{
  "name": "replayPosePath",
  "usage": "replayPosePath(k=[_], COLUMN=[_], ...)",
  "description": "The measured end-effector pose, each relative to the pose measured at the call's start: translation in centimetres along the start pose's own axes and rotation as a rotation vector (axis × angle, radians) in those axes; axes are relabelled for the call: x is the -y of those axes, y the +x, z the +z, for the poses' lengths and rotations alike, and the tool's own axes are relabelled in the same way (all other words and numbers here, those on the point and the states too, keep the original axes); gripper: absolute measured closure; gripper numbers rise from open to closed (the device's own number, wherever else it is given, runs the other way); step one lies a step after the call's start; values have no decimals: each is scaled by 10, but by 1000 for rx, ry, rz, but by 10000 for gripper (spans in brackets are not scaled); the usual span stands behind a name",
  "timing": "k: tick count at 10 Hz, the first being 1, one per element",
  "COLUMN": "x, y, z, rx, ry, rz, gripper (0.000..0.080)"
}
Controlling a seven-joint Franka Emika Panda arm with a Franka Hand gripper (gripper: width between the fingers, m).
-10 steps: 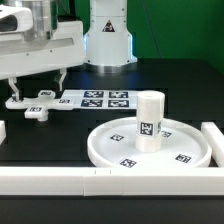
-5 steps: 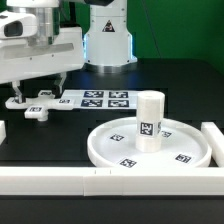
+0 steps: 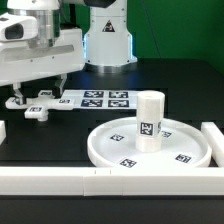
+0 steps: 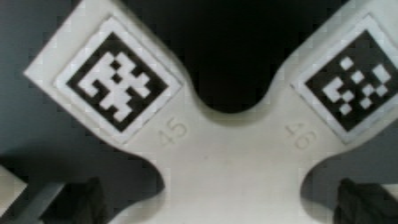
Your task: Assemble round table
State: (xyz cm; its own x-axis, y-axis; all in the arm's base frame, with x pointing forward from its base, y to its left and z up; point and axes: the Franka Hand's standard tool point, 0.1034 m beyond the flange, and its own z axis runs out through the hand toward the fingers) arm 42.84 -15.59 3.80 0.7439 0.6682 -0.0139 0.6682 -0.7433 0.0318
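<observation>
Wrist view showed the gripper low over the cross-shaped foot, jaws apart on either side of it. Likely the pick-up step; next it needed to close, lift, and carry the foot to the upright leg.

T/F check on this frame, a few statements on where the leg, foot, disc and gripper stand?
1. The leg stands upright on the disc. True.
2. The foot sits on top of the leg. False: it lies on the table, at the exterior view's left of the marker board.
3. The gripper is over the foot, fingers apart. True.
4. The marker board lies inside the disc. False: it lies on the table beyond the disc.
5. The wrist view shows two tags on the foot. True.
</observation>
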Motion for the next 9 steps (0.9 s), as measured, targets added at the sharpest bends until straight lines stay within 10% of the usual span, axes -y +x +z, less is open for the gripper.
replayPosePath(k=[9], x=[7], y=[-5], z=[13], rx=[18], ry=[23], rz=[0], gripper=[151])
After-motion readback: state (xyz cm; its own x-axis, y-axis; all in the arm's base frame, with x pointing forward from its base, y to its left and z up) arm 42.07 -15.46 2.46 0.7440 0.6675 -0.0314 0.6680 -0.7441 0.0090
